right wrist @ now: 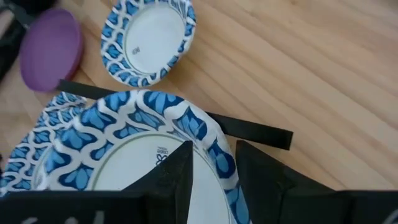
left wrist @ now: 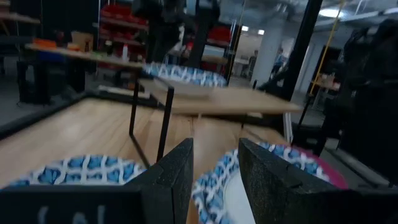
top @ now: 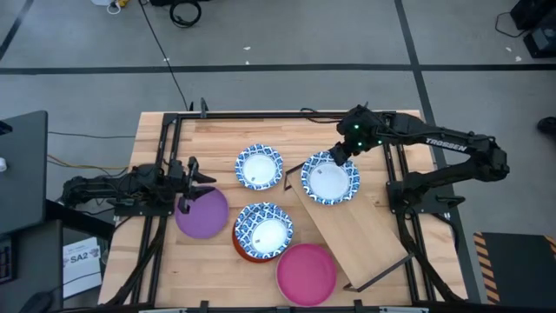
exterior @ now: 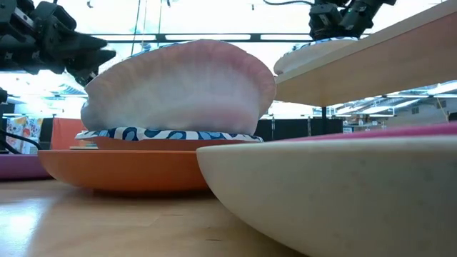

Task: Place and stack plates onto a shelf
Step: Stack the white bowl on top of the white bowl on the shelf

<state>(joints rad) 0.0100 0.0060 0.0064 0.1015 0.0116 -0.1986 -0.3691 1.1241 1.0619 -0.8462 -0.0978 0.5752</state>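
Wooden tabletop point(top: 217, 130) first: nearest me lies the pink plate point(top: 306, 274), then a patterned plate point(top: 264, 228) sitting on the orange-red one point(top: 243, 248), with the purple plate point(top: 202, 212) to their left. Well above its rim hangs the left gripper point(top: 187, 184), fingers parted and empty. Farther back, the right gripper point(top: 339, 156) straddles the rim of a blue-and-white plate point(top: 330, 179) resting on the shelf point(top: 356, 235). Another patterned plate point(top: 259, 166) lies beside the shelf.

Light matt wood shelf point(top: 358, 228); matt patterned plates point(top: 259, 166).
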